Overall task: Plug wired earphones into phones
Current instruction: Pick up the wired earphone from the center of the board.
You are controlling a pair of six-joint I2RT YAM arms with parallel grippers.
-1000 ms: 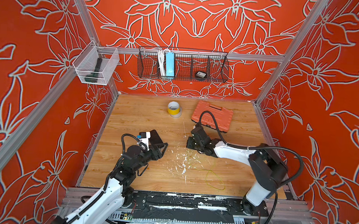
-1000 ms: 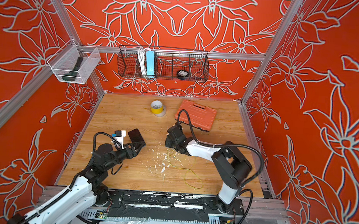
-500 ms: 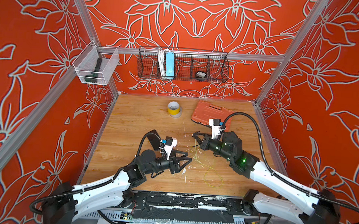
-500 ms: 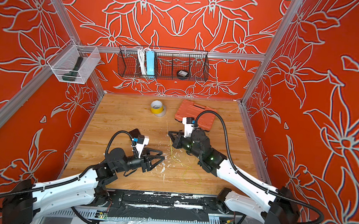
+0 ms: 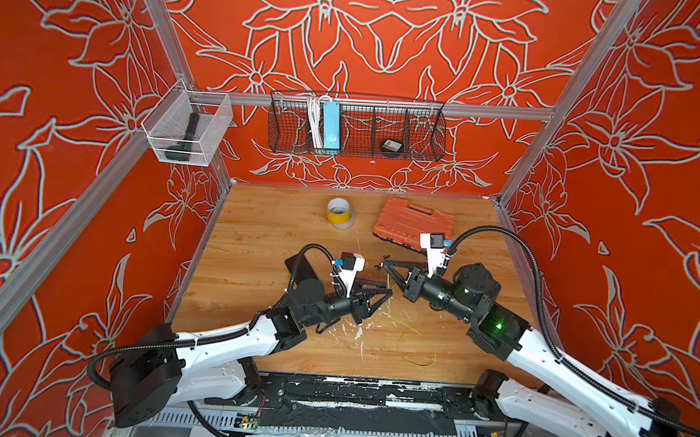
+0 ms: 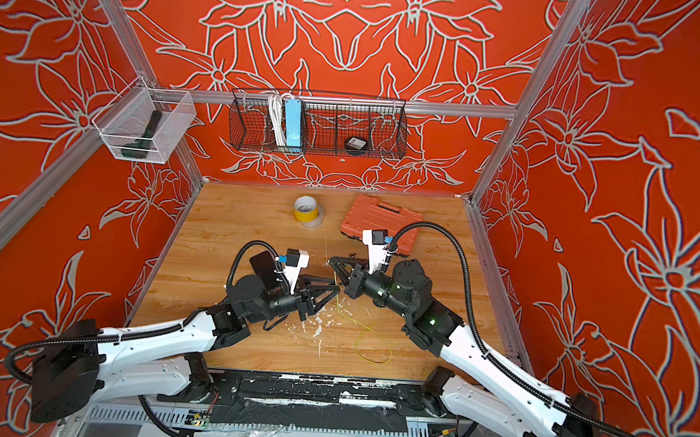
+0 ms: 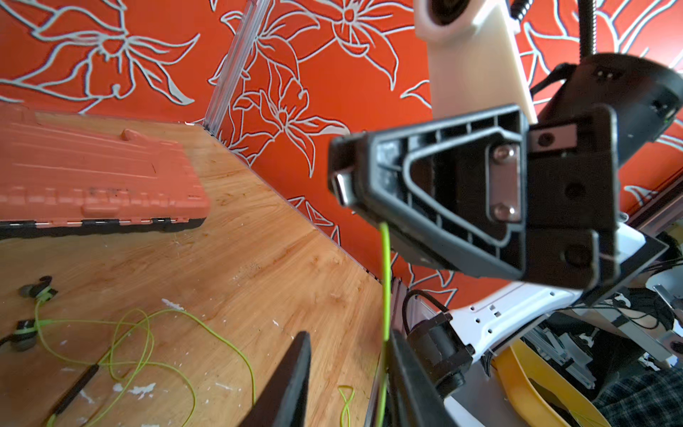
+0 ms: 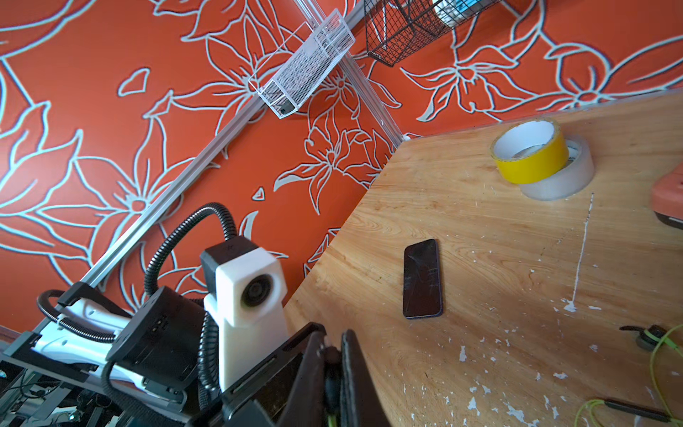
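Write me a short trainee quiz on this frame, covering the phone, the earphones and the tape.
1. True or false: the phone lies flat on the table, touched by neither gripper.
2. Which side's gripper clamps the wired earphones at the plug end? A left, B right, C neither.
3. Name what rests on the clear tape roll.
Key: 1 true; 2 B, the right gripper; 3 the yellow tape roll.
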